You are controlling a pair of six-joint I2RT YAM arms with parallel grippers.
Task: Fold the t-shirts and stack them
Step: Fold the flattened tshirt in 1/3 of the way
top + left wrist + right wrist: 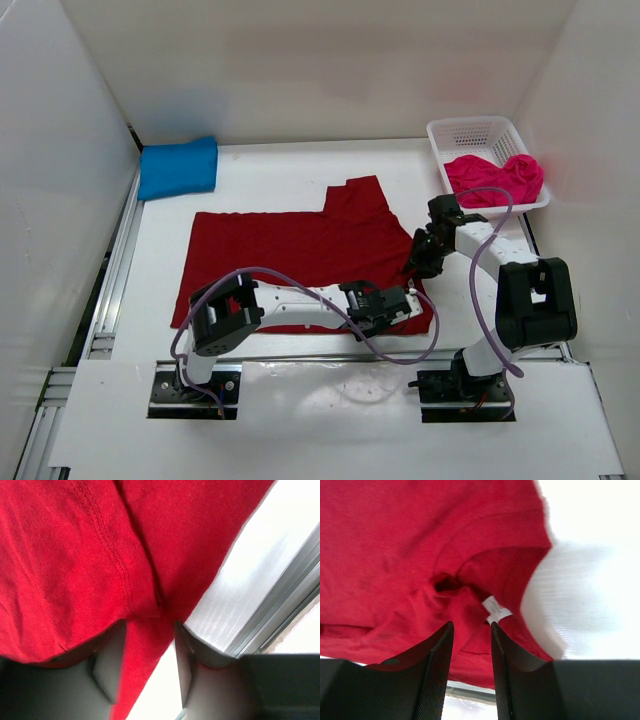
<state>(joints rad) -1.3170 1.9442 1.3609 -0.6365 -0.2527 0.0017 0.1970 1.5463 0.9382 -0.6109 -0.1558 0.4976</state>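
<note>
A dark red t-shirt (pixel 300 250) lies spread flat across the middle of the table. My left gripper (pixel 395 305) is low at its front right corner. In the left wrist view its jaws (pixel 149 627) stand apart, with the shirt's edge (pixel 75 555) running between them over bare white table. My right gripper (pixel 422 262) is at the shirt's right edge by the collar. Its fingers (pixel 471 626) are apart, with red cloth (pixel 395 540) in the gap just below the white neck label (pixel 496 610). A folded blue t-shirt (pixel 178 168) lies at the back left. A pink t-shirt (pixel 495 178) sits bunched in the basket.
The white mesh basket (pixel 470 130) stands at the back right corner. Metal rails run along the table's left side (pixel 110 270) and near edge (pixel 280 600). White walls enclose the table on three sides.
</note>
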